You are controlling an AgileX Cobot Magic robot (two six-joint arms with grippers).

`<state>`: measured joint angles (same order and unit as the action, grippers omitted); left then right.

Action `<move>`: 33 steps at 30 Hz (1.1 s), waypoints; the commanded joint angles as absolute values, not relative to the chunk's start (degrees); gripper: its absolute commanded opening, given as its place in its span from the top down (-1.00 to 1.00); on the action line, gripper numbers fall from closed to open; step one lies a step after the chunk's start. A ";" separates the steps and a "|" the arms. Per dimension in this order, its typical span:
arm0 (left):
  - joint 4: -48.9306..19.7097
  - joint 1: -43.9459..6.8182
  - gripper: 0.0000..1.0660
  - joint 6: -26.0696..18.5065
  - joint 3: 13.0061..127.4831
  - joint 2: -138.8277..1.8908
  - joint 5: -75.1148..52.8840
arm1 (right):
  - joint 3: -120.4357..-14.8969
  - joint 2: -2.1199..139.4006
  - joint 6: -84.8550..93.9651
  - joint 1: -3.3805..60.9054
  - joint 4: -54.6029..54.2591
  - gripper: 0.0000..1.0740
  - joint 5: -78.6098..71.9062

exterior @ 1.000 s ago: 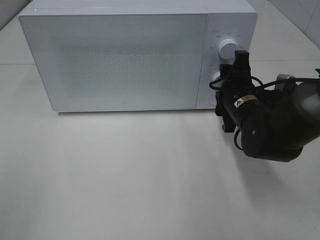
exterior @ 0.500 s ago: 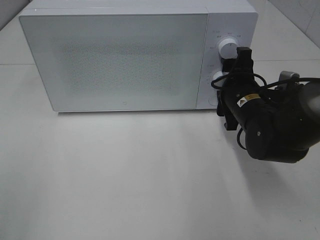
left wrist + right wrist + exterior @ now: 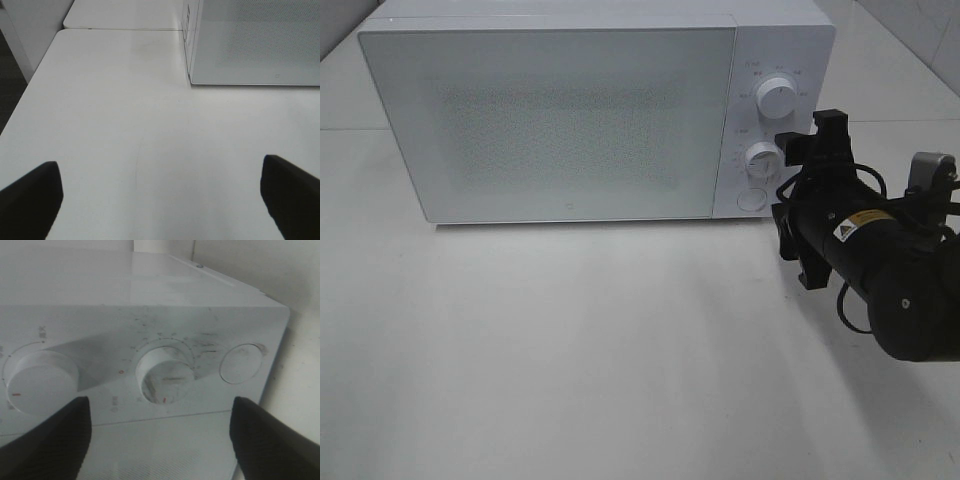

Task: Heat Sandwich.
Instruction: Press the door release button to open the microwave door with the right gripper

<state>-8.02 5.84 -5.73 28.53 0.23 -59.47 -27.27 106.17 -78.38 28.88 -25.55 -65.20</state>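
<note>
Moved: right pincer (image 3: 160, 437) has backed away from the microwave's (image 3: 750, 45) lower dial (image 3: 165, 372), which is now uncovered.
Right pincer: spread wide, holding nothing. The dial sits straight ahead of it, seemingly untouched.
Left pincer (image 3: 160, 195): spread wide and empty above the table (image 3: 125, 150), with a microwave corner ahead of it.
Sandwich: not visible in any view; nothing can be made out through the shut frosted door (image 3: 550, 120).

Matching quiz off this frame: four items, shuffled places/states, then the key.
1. microwave door
2. right hand
3. left hand
4. round button

A. open, facing the lower dial
B. lowest on the control panel
C. shut
D. open, over the table

Pairs: 1-C, 2-A, 3-D, 4-B
</note>
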 commanded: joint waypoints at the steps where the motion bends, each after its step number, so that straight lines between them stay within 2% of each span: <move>1: -8.08 6.02 -0.94 -5.67 28.36 1.83 -59.36 | -25.73 103.36 -75.46 28.65 -23.09 -0.42 -60.28; 8: -8.08 6.02 -0.94 -5.67 28.36 1.83 -59.36 | -23.95 98.26 -65.83 28.65 -22.52 -0.42 -49.90; 27: -8.08 6.02 -0.94 -5.67 28.36 1.83 -59.36 | -26.99 79.58 -18.16 28.65 -22.80 -0.42 -7.62; 30: -8.08 6.02 -0.94 -5.67 28.36 1.83 -59.36 | -29.45 77.29 -12.49 28.65 -21.03 -0.42 0.69; 33: -8.08 6.02 -0.94 -5.67 28.36 1.83 -59.36 | -31.57 75.86 -12.26 28.65 -14.90 -0.42 7.96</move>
